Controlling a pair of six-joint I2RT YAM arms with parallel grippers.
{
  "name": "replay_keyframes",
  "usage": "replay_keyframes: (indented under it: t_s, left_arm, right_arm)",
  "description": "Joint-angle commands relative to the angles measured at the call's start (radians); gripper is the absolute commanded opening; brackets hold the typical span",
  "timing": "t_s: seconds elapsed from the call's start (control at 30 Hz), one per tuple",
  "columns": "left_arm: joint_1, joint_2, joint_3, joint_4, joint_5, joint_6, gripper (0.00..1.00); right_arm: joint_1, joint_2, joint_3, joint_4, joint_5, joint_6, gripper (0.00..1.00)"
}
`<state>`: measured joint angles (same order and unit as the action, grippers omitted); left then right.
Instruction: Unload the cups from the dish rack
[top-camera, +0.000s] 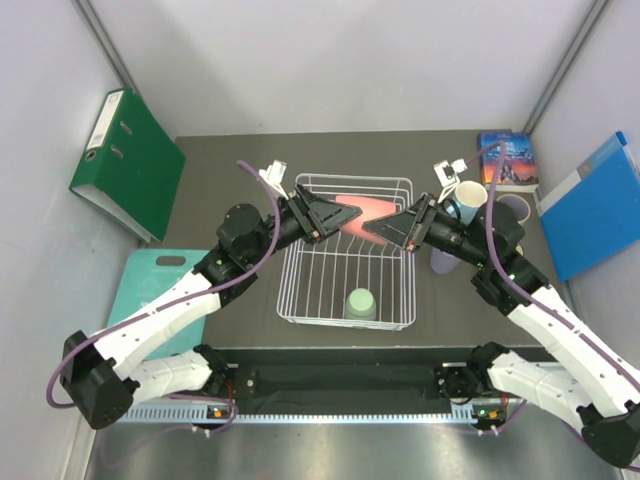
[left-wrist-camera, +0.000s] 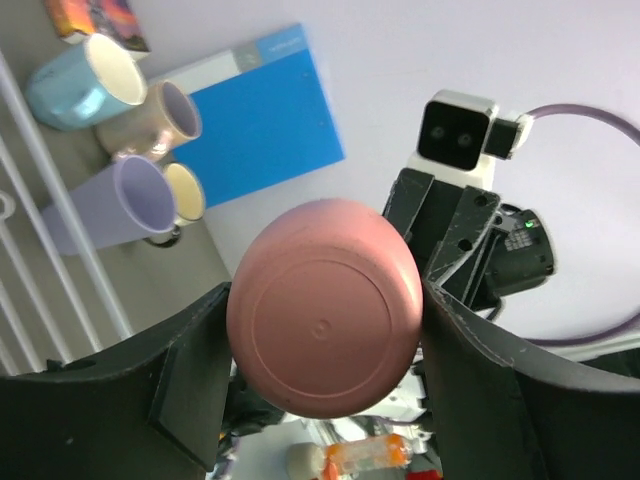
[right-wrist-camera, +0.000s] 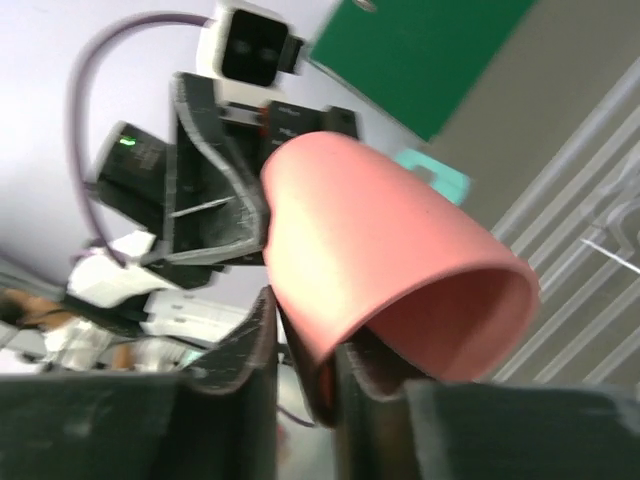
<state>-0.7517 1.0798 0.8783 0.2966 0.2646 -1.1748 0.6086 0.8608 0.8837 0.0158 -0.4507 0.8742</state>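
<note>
Gripping pink cup (left-wrist-camera: 322, 305), fingers (left-wrist-camera: 480, 370) hover; binder label (top-camera: 106, 115) illegible.

Pale grey walls (top-camera: 350, 60) encl. dark table (top-camera: 400, 155), bright even light.

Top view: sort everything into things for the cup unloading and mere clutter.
For the job: dish rack; pink cup, held above it; green cup, inside it; blue cup and purple cup, already out.
Lying about: green binder; blue folder; book; teal board.
</note>
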Motion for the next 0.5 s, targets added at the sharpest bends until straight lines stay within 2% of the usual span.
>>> replay_keyframes:
  t_s: [0.0, 0.03, 0.07, 0.1, 0.13, 0.17, 0.2, 0.23, 0.37, 0.4, 0.47]
  left_arm:
    - [-0.018, 0.032, 0.016, 0.081, 0.088, 0.001, 0.00]
    - [-0.018, 0.038, 0.021, 0.061, 0.091, 0.010, 0.00]
    - [-0.018, 0.040, 0.025, 0.041, 0.091, 0.023, 0.06]
    - [-0.018, 0.040, 0.042, 0.017, 0.081, 0.061, 0.17]
    - [-0.017, 0.034, 0.051, -0.057, 0.068, 0.078, 0.39]
    - [-0.017, 0.029, 0.065, -0.094, 0.050, 0.098, 0.77]
    - [-0.017, 0.025, 0.083, -0.124, 0.004, 0.131, 0.91]
    - [-0.015, 0.005, 0.093, -0.157, -0.025, 0.147, 0.99]
    - [-0.005, -0.044, 0.152, -0.403, -0.226, 0.205, 0.99]
    - [-0.002, -0.055, 0.157, -0.434, -0.331, 0.208, 0.99]
    - [-0.001, -0.084, 0.149, -0.488, -0.404, 0.204, 0.99]
  right_arm:
    - [0.010, -0.003, -0.008, 0.096, -0.057, 0.009, 0.00]
    - [0.010, -0.009, -0.009, 0.066, -0.054, 0.003, 0.00]
    - [0.010, -0.016, -0.005, 0.044, -0.045, -0.007, 0.00]
    - [0.010, -0.035, 0.001, 0.014, -0.027, -0.024, 0.00]
    - [0.010, -0.046, 0.011, -0.028, -0.004, -0.056, 0.00]
    - [0.008, -0.058, 0.033, -0.122, 0.045, -0.076, 0.00]
    - [0.008, -0.078, 0.055, -0.187, 0.081, -0.104, 0.00]
    - [0.010, -0.088, 0.079, -0.242, 0.117, -0.159, 0.00]
    - [0.008, -0.097, 0.262, -0.588, 0.403, -0.270, 0.00]
    - [0.010, -0.068, 0.299, -0.640, 0.447, -0.305, 0.00]
    - [0.010, -0.031, 0.391, -0.735, 0.590, -0.331, 0.00]
